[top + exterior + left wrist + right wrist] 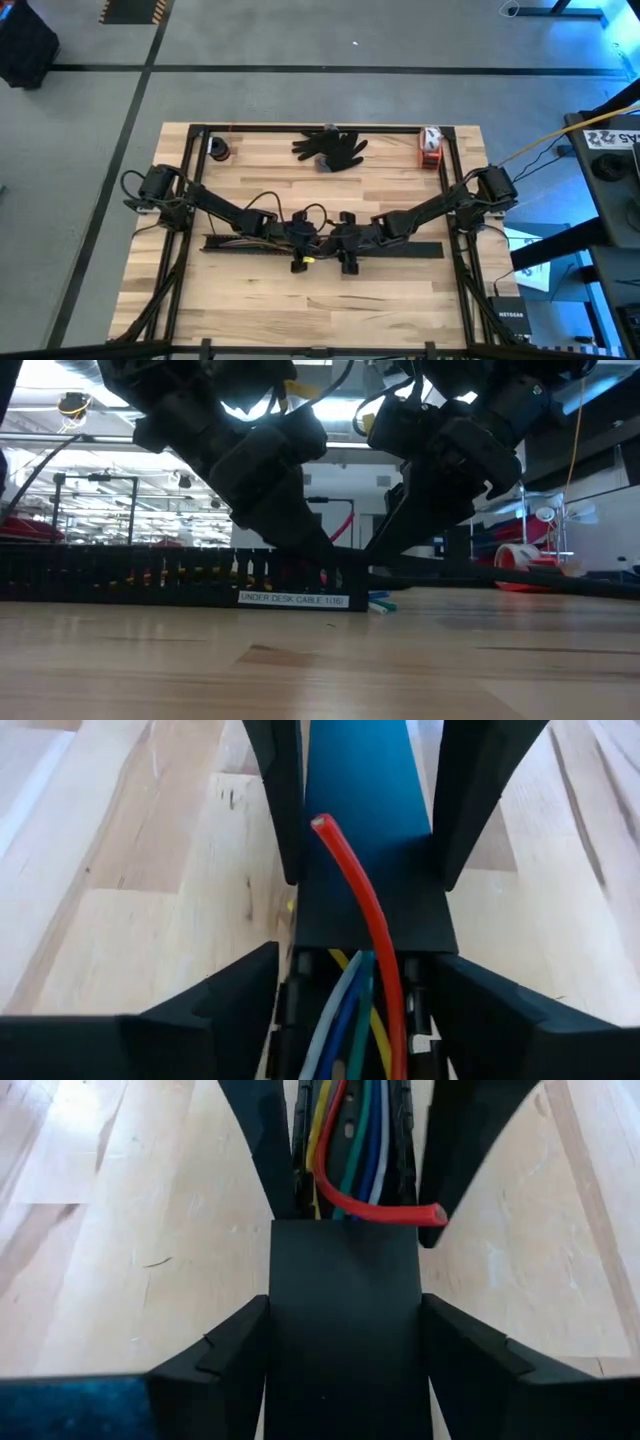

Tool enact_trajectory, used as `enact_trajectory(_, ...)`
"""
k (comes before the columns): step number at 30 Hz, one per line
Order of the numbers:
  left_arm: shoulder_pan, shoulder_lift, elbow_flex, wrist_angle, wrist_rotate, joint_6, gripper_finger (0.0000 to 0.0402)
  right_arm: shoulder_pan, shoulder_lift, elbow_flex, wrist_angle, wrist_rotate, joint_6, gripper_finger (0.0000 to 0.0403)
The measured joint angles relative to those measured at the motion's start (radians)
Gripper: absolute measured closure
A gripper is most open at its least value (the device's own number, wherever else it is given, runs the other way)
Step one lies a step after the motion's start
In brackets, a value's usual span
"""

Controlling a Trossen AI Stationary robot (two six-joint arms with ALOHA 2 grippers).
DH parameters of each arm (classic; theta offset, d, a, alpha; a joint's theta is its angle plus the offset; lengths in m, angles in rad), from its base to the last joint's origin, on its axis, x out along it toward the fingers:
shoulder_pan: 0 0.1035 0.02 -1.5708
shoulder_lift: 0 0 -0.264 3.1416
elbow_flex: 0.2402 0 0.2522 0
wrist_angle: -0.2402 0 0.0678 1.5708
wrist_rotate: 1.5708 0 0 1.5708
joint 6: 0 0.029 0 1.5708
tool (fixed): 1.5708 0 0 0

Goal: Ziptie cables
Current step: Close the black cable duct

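Butcher-block table (260,310) with a black frame, grey floor around it; workshop racks and lights show beyond in the low view. Cables (352,1010) (red, yellow, green, blue, pale grey) lie inside the long black slotted channel (120,575), which runs left-right across the table middle. Red cable (362,900) arcs up out of the bundle, its cut end free above the flat black lid strip (345,1320) that covers the channel's right part. In the low view a few cable ends poke out near the channel's white label (292,599) reading "UNDER DESK CABLE". Left gripper (365,840) straddles the channel at table centre, fingers apart on either side of it, not pinching anything. Right gripper (350,1140) faces it from the right, just beside, fingers (262,1150) also spread astride the lid strip and channel, no grip visible; red cable end sits touching or just next to one fingertip, cannot tell which. Far edge of table: black glove (330,148) in the middle, small dark roll (220,150) far left, red-and-white item (430,146) far right. Both arms reach in from the table's side edges.
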Motion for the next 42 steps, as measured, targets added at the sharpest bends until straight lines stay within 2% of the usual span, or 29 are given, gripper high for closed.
enact_trajectory(4,-0.002,-0.025,0.034,-0.099,-0.003,0.053,0.0137,0.0,0.016,0.002,-0.003,0.0,0.003,0.0185)
enact_trajectory(9,-0.011,-0.072,0.091,-0.222,-0.003,0.065,0.0133,-0.001,0.018,0.001,-0.008,0.004,0.007,0.0185)
enact_trajectory(16,-0.03,-0.129,0.11,-0.436,0.0,-0.02,0.0133,0.0,0.019,0.001,-0.01,0.004,0.03,0.0185)
enact_trajectory(20,-0.048,-0.125,0.073,-0.429,0.002,-0.035,0.0133,0.0,0.019,-0.001,-0.004,0.002,0.03,0.0185)
enact_trajectory(27,-0.037,-0.086,0.007,-0.287,-0.018,-0.054,0.0133,0.0,0.02,-0.002,0.006,0.001,0.033,0.0185)
enact_trajectory(34,-0.03,-0.066,0.024,-0.235,-0.004,-0.047,0.0151,0.0,0.02,-0.002,0.006,0.001,0.033,0.0185)
enact_trajectory(42,-0.019,-0.124,0.052,-0.303,0.004,0.111,0.0165,0.001,0.02,-0.002,0.006,0.001,0.032,0.0185)
